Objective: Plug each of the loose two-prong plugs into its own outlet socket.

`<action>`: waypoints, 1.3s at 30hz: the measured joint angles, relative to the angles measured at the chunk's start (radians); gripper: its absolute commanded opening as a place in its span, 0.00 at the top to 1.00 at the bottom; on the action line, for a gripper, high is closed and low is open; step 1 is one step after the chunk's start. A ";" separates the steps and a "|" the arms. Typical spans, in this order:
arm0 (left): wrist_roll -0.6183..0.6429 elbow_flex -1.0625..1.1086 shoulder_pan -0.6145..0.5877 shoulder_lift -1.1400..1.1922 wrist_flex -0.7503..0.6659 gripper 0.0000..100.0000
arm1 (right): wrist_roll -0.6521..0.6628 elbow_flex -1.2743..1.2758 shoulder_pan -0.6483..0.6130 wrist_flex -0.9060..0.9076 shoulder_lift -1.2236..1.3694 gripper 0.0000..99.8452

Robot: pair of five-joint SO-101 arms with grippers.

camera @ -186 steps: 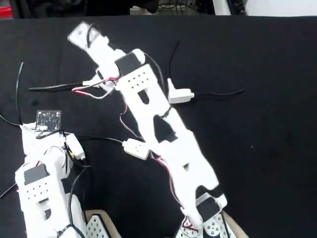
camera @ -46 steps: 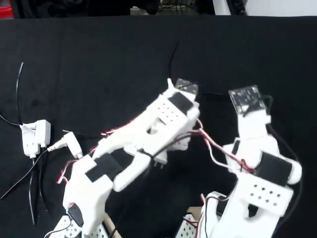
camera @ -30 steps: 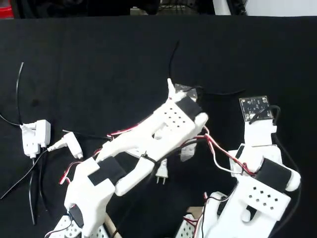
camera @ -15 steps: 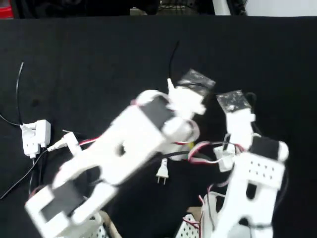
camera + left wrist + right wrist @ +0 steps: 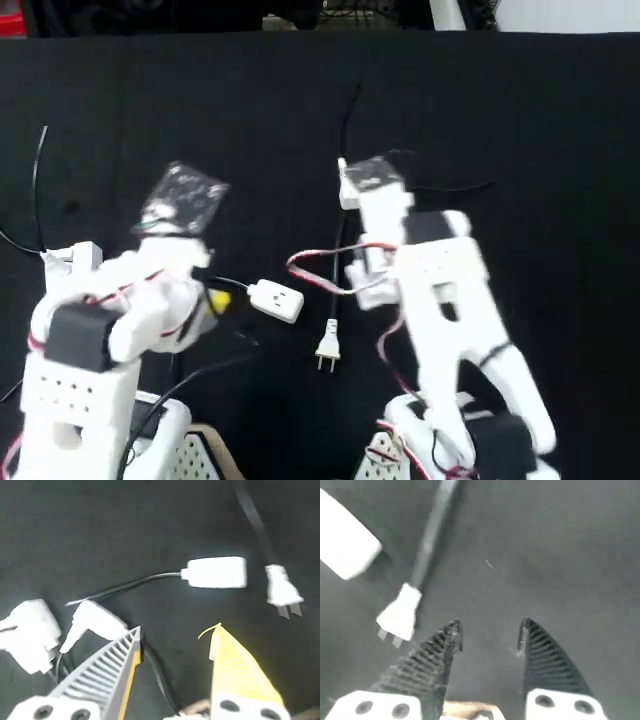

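Left gripper (image 5: 177, 629) and right gripper (image 5: 490, 625) are both splayed open, nothing grabbed. The loose plug (image 5: 399, 614) is parked just beside the right one, not between its fingers.

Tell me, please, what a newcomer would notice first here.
Two white arms stand out on the black table: the left arm near-left, the right arm right of centre. Between them lie a white outlet socket and a loose two-prong plug, apart. The left gripper and right gripper both hang open and empty.
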 measured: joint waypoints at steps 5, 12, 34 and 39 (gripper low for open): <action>-0.009 0.402 -0.135 -0.178 -0.267 0.78 | -0.055 0.103 -0.138 -0.121 0.077 0.81; -0.014 0.655 -0.150 -0.407 -0.374 0.78 | -0.146 0.241 -0.201 -0.284 0.083 0.81; -0.198 1.005 -0.184 -0.723 -0.443 0.78 | -0.410 0.298 -0.385 -0.342 0.083 0.81; -0.198 1.005 -0.184 -0.723 -0.443 0.78 | -0.529 0.304 -0.390 -0.353 0.081 0.81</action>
